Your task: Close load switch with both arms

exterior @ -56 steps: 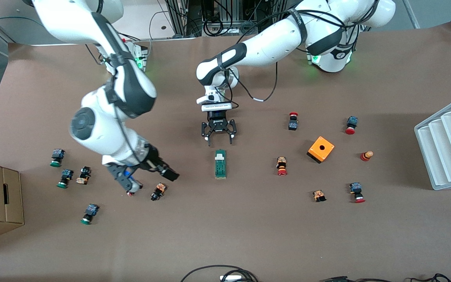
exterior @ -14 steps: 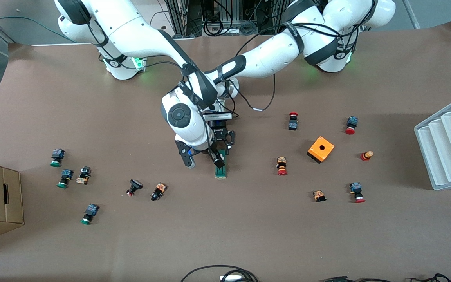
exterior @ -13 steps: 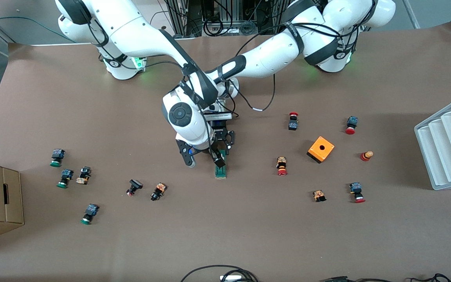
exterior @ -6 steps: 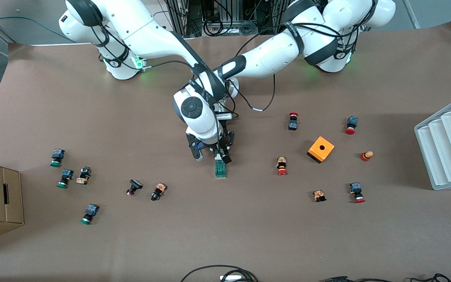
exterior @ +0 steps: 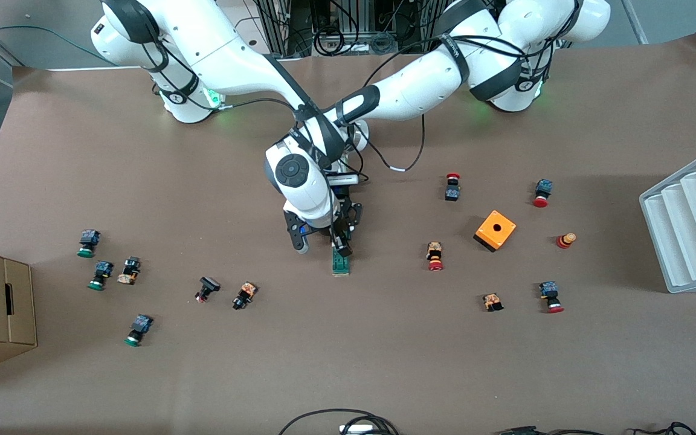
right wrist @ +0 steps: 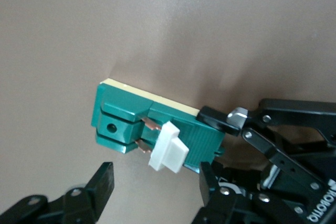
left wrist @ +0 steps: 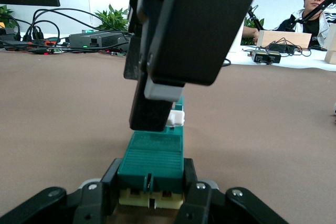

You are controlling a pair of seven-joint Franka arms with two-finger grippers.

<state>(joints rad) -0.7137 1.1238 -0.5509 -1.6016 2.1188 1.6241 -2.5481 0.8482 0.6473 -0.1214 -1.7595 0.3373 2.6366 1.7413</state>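
In the front view, the load switch [exterior: 340,262] lay near the table's middle, well away from every edge. Both arms reached over it, the right gripper [exterior: 322,239] above its end farther from the camera, the left gripper [exterior: 348,219] just past that end.

In the left wrist view, the left gripper [left wrist: 152,195] was clamped on the load switch [left wrist: 152,157] at one end, and a finger [left wrist: 155,100] of the right gripper hung in front of the white tab [left wrist: 176,118].

In the right wrist view, the right gripper [right wrist: 155,187] stood apart over the white tab [right wrist: 169,154], while the left gripper [right wrist: 220,142] gripped the load switch [right wrist: 126,119].

Left claw [exterior: 348,226] clamped, right claw [exterior: 321,241] spread.
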